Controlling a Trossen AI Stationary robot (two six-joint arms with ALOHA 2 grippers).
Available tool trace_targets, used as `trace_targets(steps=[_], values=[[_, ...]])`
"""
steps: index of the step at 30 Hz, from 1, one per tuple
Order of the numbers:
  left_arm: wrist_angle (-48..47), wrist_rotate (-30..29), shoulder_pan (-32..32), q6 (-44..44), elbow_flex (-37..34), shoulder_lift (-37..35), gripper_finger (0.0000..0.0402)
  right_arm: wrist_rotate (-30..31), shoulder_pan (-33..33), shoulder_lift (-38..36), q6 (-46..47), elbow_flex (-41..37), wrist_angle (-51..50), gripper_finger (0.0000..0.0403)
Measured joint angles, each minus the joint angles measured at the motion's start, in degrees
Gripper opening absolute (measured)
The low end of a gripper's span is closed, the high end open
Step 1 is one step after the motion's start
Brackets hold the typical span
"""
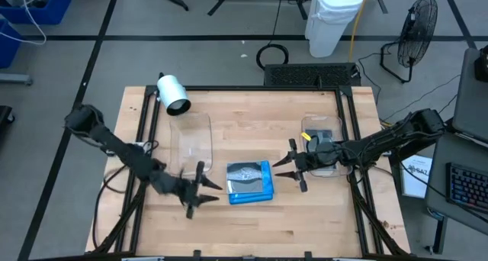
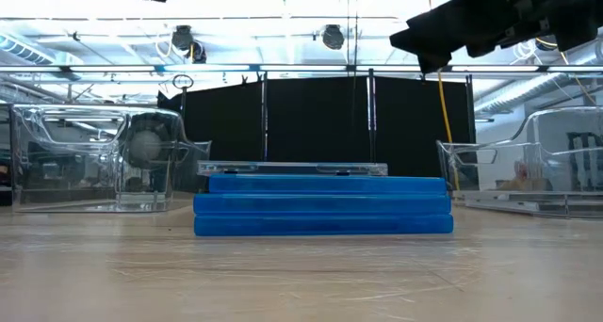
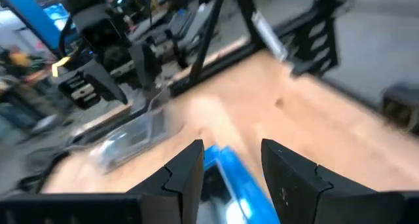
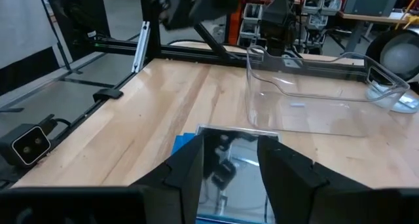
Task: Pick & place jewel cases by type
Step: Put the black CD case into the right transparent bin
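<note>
A pale wooden table (image 1: 305, 223) with a smooth, faintly scratched grain. Glossy bright blue plastic jewel cases (image 2: 323, 210) sit stacked, topped by a shiny clear plastic case (image 2: 292, 169). Transparent glossy plastic tubs (image 1: 194, 143) flank them. Each claw (image 1: 204, 192) is matt black.

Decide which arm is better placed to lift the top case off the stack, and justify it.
Probably right: the right claw is open beside the clear flat square case topping the blue stack, which shows low in the middle of its wrist view; the left claw sits off the corner.
</note>
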Motion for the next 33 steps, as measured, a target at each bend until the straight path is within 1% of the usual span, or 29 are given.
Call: trace_targets(steps=[3, 5, 7, 9, 11, 13, 16, 23, 26, 30, 33], values=[[-2.7, -6.8, -2.0, 5.3, 5.5, 7.4, 0.0159, 0.0, 0.0, 0.0, -0.7, 0.0, 0.4, 0.0136], [-6.9, -12.4, -2.4, 9.5, 10.6, 12.4, 0.0159, 0.0, 0.0, 0.0, -0.7, 0.0, 0.6, 0.0136], [-12.5, -19.1, -2.5, 12.6, 15.8, 16.9, 0.0159, 0.0, 0.0, 0.0, -0.4, 0.0, 0.6, 0.0136], [-19.6, -24.5, -2.5, 14.1, 20.2, 20.7, 0.0159, 0.0, 0.0, 0.0, 0.2, 0.0, 0.7, 0.0137], [-26.4, -26.9, -2.5, 14.4, 23.4, 23.8, 0.0159, 0.0, 0.0, 0.0, 0.7, 0.0, 0.9, 0.0137], [-32.5, -27.2, -2.5, 13.8, 25.5, 26.3, 0.0159, 0.1, 0.0, 0.0, 1.0, 0.0, 0.9, 0.0137], [-37.5, -27.2, -3.0, 11.1, 27.2, 28.8, 0.0159, 0.0, 0.0, 0.0, 1.7, 0.0, 1.0, 0.0135], [-40.9, -27.2, -4.9, 7.6, 27.7, 29.9, 0.0159, 0.0, 0.0, 0.0, 1.8, 0.0, 1.0, 0.0134], [-44.5, -27.0, -5.3, 5.9, 27.7, 29.9, 0.0159, 0.0, 0.0, 0.0, 1.8, 0.0, 1.0, 0.0133], [-50.5, -23.4, -5.1, 3.2, 27.7, 29.9, 0.0159, 0.0, 0.0, 0.0, 1.8, 0.0, 1.0, 0.0133], [-51.6, -22.6, -4.7, 3.1, 27.7, 29.9, 0.0159, 0.0, 0.0, 0.0, 1.8, 0.0, 1.0, 0.0134]])
